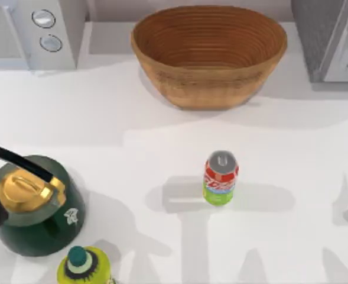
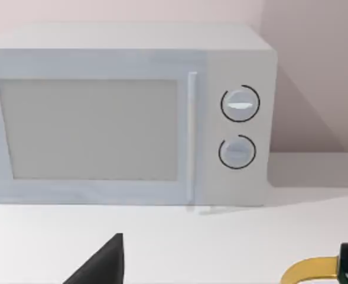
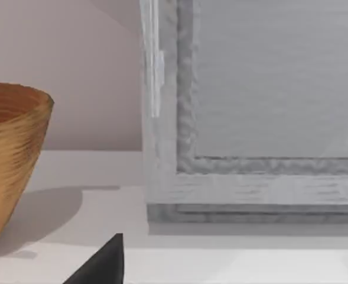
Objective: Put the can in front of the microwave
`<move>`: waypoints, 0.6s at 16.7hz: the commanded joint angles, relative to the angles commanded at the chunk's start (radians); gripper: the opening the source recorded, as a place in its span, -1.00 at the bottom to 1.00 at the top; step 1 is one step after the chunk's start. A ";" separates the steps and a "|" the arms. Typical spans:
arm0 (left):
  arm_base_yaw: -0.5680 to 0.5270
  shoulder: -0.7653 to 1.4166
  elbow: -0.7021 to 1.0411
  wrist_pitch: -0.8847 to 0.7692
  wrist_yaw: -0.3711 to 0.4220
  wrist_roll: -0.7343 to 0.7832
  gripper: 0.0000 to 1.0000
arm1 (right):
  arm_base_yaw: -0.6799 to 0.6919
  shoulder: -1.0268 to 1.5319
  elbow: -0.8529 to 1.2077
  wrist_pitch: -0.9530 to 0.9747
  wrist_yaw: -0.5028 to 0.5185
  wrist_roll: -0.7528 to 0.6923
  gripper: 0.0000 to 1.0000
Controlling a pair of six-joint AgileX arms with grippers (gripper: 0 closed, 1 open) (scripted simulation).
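Note:
The can (image 1: 220, 178), with a red upper band, lime-green lower part and silver top, stands upright on the white table, right of centre and towards the front. The pale microwave (image 1: 38, 29) with two round dials sits at the back left, and the left wrist view faces its door (image 2: 91, 130). White table lies bare in front of it. A dark tip of my left gripper (image 2: 103, 266) shows at the edge of the left wrist view, far from the can. A similar tip of my right gripper (image 3: 103, 266) shows in the right wrist view, at the bottom edge.
A brown woven basket (image 1: 209, 53) stands at the back centre. A darker speckled grey appliance (image 1: 330, 38) is at the back right. A green kettle (image 1: 35, 204) with a gold lid and a yellow-green bottle (image 1: 85, 266) with a teal cap stand at the front left.

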 joint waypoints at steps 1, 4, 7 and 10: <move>0.000 0.000 0.000 0.000 0.000 0.000 1.00 | 0.000 0.000 0.000 0.000 0.000 0.000 1.00; -0.008 0.026 0.027 -0.015 0.000 0.002 1.00 | 0.000 0.000 0.000 0.000 0.000 0.000 1.00; -0.042 0.130 0.135 -0.080 -0.001 0.007 1.00 | 0.000 0.000 0.000 0.000 0.000 0.000 1.00; -0.098 0.302 0.312 -0.189 -0.003 0.013 1.00 | 0.000 0.000 0.000 0.000 0.000 0.000 1.00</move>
